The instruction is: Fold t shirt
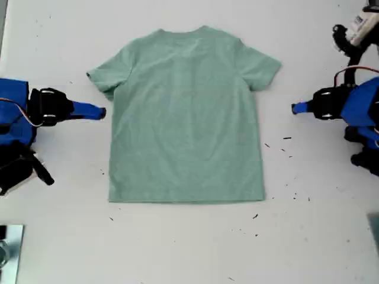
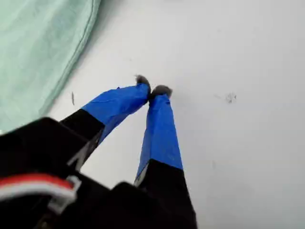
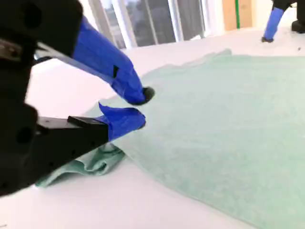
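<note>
The pale green t shirt (image 1: 186, 118) lies flat on the white table (image 1: 189, 242), collar toward the far edge, both sleeves spread. At the exterior view's right, my first gripper (image 1: 294, 107) is shut and empty, its tips (image 2: 152, 89) over bare table a short way from the shirt's side hem (image 2: 33, 52). My second gripper (image 1: 102, 111) reaches in from the exterior view's left. It hovers just over the shirt's edge by the rumpled sleeve (image 3: 95, 164), and its fingers (image 3: 141, 107) are slightly open with nothing between them. The first gripper (image 3: 268, 26) shows across the cloth.
A metal piece (image 1: 9, 251) sits at the exterior view's lower left corner. Black and white arm hardware (image 1: 355, 29) is at its upper right. Small dark specks (image 1: 287, 142) dot the table to the shirt's right in the exterior view.
</note>
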You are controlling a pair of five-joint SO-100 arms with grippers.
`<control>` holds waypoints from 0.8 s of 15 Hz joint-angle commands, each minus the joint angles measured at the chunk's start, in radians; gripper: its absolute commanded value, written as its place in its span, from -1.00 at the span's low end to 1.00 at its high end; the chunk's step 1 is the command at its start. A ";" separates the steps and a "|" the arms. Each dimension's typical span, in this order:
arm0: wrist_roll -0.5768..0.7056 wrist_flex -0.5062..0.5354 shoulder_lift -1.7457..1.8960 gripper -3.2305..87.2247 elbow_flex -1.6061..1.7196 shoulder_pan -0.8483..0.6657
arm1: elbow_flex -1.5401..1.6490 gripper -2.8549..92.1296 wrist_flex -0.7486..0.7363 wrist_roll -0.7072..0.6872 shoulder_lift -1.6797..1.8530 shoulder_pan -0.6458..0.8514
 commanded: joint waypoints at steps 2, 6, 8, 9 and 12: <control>0.028 -0.003 0.009 -0.93 0.009 -0.015 | 0.060 -0.89 -0.003 0.265 0.015 0.005; 0.028 -0.003 0.009 -0.93 0.009 -0.017 | 0.060 -0.89 -0.003 0.255 0.015 -0.011; 0.028 -0.003 0.009 -0.93 0.011 -0.012 | 0.060 -0.89 -0.003 0.258 0.015 -0.029; 0.031 -0.003 0.009 -0.93 0.012 -0.011 | 0.060 -0.89 -0.005 0.258 0.015 -0.035; 0.031 -0.003 0.009 -0.93 0.012 0.000 | -0.207 -0.89 0.044 0.212 -0.106 -0.026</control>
